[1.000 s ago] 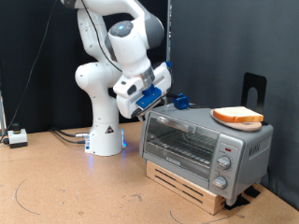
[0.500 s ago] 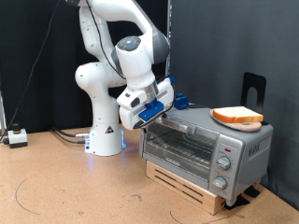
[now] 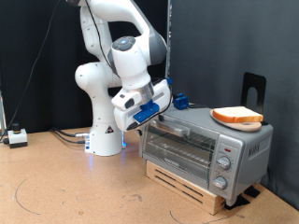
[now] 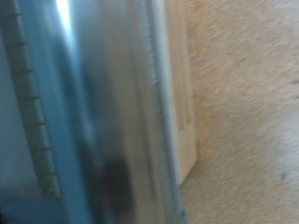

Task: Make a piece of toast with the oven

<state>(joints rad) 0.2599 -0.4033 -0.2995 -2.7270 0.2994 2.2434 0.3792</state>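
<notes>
The silver-grey oven [image 3: 241, 147] stands on the exterior view's right, glass door facing front, knobs on its right-hand panel. The piece of toast [image 3: 237, 116], pale with a brown crust, lies on a round light-wood board on top of the oven. My gripper [image 3: 151, 118] is at the top left corner of the oven door, by the door's upper edge, and its fingertips are hidden against the metal. The wrist view is blurred and very close: a silver oven surface [image 4: 112, 112] fills most of it, with a pale wooden slat [image 4: 179, 84] beside it.
The oven sits on a low wooden pallet [image 3: 187, 189] on a brown tabletop [image 3: 75, 187]. The white robot base [image 3: 105, 135] stands behind, to the oven's left. A small white box with cables [image 3: 17, 137] lies at the far left. A black stand [image 3: 253, 89] rises behind the oven.
The hand has moved down, coming to the oven door's top left corner. The toast has not moved.
</notes>
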